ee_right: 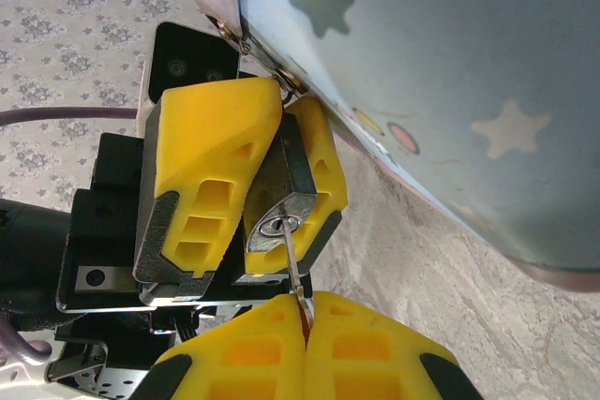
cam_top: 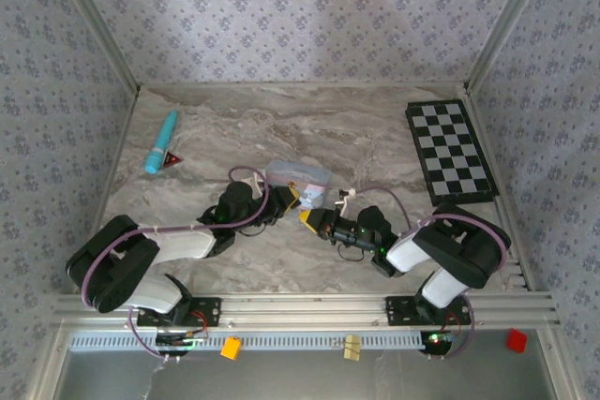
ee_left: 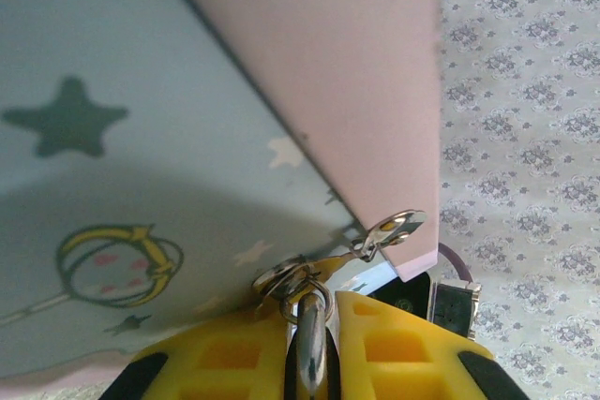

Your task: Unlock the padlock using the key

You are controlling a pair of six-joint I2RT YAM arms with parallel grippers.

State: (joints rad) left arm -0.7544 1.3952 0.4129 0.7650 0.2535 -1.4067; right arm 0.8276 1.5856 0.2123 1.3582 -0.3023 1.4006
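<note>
The small dark padlock (ee_right: 286, 185) has a metal keyhole face, and my left gripper (ee_right: 274, 170) is shut on its body. In the left wrist view the padlock (ee_left: 313, 344) sits edge-on between the yellow fingers (ee_left: 234, 353), and its thin shackle (ee_left: 302, 286) passes through the hasp of the pastel tin (ee_left: 141, 138). My right gripper (ee_right: 305, 304) is shut on the thin key (ee_right: 293, 269), whose tip is in the keyhole. From above, the left gripper (cam_top: 287, 201) and right gripper (cam_top: 311, 221) meet just in front of the tin (cam_top: 300, 175).
A blue tube (cam_top: 160, 142) and a small dark red triangle (cam_top: 172, 159) lie at the far left. A folded chessboard (cam_top: 450, 150) lies at the far right. Patterned walls close in the marble table (cam_top: 281, 269) on three sides.
</note>
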